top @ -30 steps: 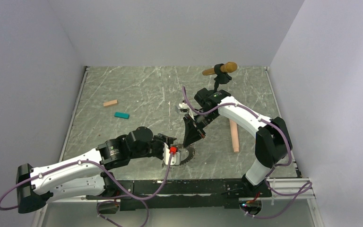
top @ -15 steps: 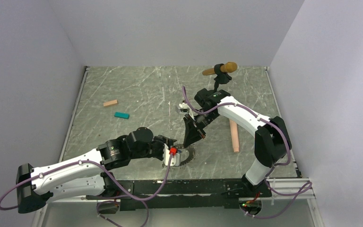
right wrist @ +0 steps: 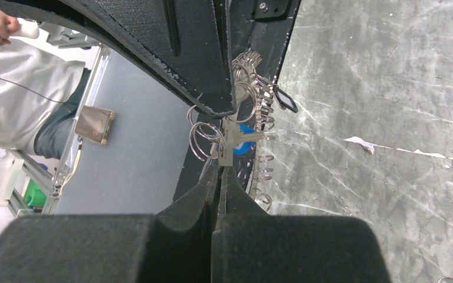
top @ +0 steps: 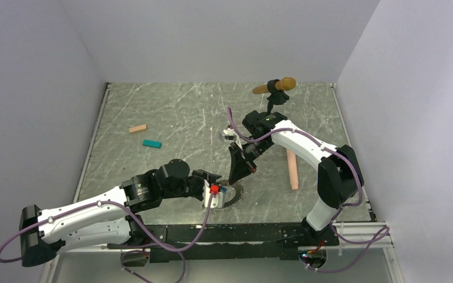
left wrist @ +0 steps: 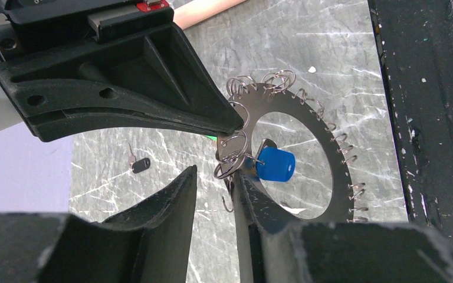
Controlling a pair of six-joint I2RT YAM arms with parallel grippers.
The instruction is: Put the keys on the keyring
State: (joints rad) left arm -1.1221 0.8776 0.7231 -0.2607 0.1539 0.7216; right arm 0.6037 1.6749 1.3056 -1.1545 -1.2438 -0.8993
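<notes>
1. Your right gripper [right wrist: 219, 172]: the jaws are clenched flat together on the rim of the keyring plate [right wrist: 228, 147], which sticks straight out past the fingertips.
2. Blue-tagged key: its blue head sits just beyond your right fingertips. In the left wrist view it shows against the central hole of the keyring.
3. Keyring [left wrist: 274, 100]: a flat metal ring plate with small split rings [left wrist: 231, 154] strung all round its rim. The rim nearest you lies at the tips of both grippers, and a pair of split rings hangs right at your right fingertips.
4. Your left gripper [left wrist: 216, 175]: the jaws stand apart, and the table [left wrist: 307, 35] shows through the gap. The plate's rim meets the inner face of one finger, and nothing is visibly clamped.
5. Small black oblong piece [left wrist: 140, 165] with a thin metal stem: it lies on the table well beyond your left fingertips, apart from the plate.
</notes>
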